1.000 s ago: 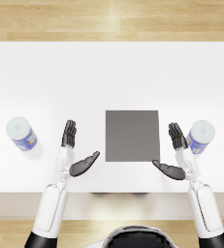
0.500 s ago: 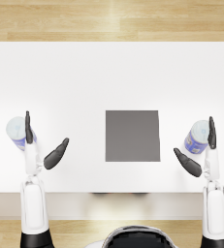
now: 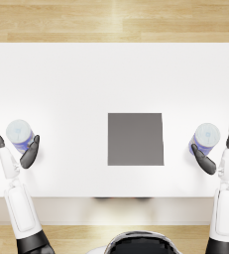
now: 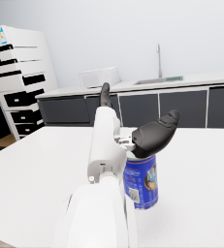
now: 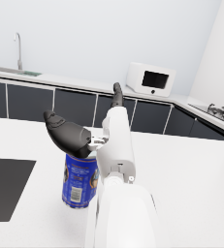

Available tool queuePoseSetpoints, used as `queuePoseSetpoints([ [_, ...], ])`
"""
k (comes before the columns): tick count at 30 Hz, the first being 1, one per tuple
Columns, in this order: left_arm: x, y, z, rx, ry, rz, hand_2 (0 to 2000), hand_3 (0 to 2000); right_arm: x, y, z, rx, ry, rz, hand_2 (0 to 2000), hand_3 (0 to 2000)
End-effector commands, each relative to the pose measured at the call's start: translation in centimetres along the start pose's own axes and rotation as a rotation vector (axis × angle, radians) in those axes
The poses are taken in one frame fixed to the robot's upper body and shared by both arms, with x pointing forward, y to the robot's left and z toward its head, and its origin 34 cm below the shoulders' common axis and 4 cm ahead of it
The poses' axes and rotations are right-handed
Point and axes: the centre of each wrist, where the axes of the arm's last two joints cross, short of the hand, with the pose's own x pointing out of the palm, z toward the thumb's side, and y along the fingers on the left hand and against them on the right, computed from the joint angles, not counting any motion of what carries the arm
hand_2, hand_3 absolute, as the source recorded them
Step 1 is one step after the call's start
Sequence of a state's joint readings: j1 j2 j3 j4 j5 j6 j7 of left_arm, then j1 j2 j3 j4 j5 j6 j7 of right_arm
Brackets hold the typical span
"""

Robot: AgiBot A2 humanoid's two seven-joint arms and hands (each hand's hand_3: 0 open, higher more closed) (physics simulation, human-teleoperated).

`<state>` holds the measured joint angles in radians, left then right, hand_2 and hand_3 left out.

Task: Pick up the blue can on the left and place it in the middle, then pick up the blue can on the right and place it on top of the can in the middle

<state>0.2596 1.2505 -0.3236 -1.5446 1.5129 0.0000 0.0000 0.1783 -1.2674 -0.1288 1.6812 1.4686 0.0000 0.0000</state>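
The left blue can [image 3: 20, 135] stands upright on the white table [image 3: 86, 89] at its left side. My left hand [image 3: 9, 153] is open around it, fingers on the outer side and thumb on the inner side. The left wrist view shows this can [image 4: 141, 183] just under the thumb of the left hand [image 4: 152, 136]. The right blue can [image 3: 206, 137] stands upright at the table's right side, between the spread fingers and thumb of my open right hand [image 3: 223, 157]. In the right wrist view the can [image 5: 79, 181] sits below the right hand [image 5: 70, 134]. Neither can is lifted.
A dark grey square mat [image 3: 136, 139] lies flat in the middle of the table, between the two cans. The table's front edge [image 3: 114, 197] runs close to my arms. A kitchen counter with a microwave [image 5: 150, 79] and a sink tap [image 4: 158, 60] stands far behind.
Both hands have swung outward from beside the grey mat to the cans, and each now straddles its can. The cans and the mat have not moved.
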Motion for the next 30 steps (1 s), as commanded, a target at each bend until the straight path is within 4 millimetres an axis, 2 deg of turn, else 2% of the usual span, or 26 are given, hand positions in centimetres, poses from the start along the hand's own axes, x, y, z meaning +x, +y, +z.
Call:
queuePoseSetpoints([
  [1,-0.1,0.4,-1.6,-0.061,-0.003,0.005,0,0,0.0,-0.1,-2.4,0.091,-0.003,-0.001,0,0],
  [8,0.7,0.6,-4.6,-0.176,-0.013,-0.009,0,0,0.5,-0.3,-5.6,0.211,-0.018,-0.001,0,0],
  [11,1.2,0.6,-5.9,-0.227,-0.016,-0.021,0,0,0.8,-0.6,-6.4,0.241,-0.026,0.001,0,0],
  [18,1.5,1.1,-7.1,-0.281,-0.029,-0.013,0,0,1.1,-0.5,-8.9,0.337,-0.041,-0.004,0,0],
  [23,1.9,1.7,-8.8,-0.354,-0.042,-0.011,0,0,1.1,-0.9,-10.0,0.380,-0.055,-0.021,0,0],
  [27,1.9,2.1,-9.2,-0.377,-0.056,0.001,0,0,1.1,-1.4,-10.8,0.413,-0.071,-0.031,0,0],
  [30,1.8,2.3,-9.3,-0.380,-0.063,0.007,0,0,1.7,-2.0,-10.1,0.385,-0.076,-0.005,0,0],
])
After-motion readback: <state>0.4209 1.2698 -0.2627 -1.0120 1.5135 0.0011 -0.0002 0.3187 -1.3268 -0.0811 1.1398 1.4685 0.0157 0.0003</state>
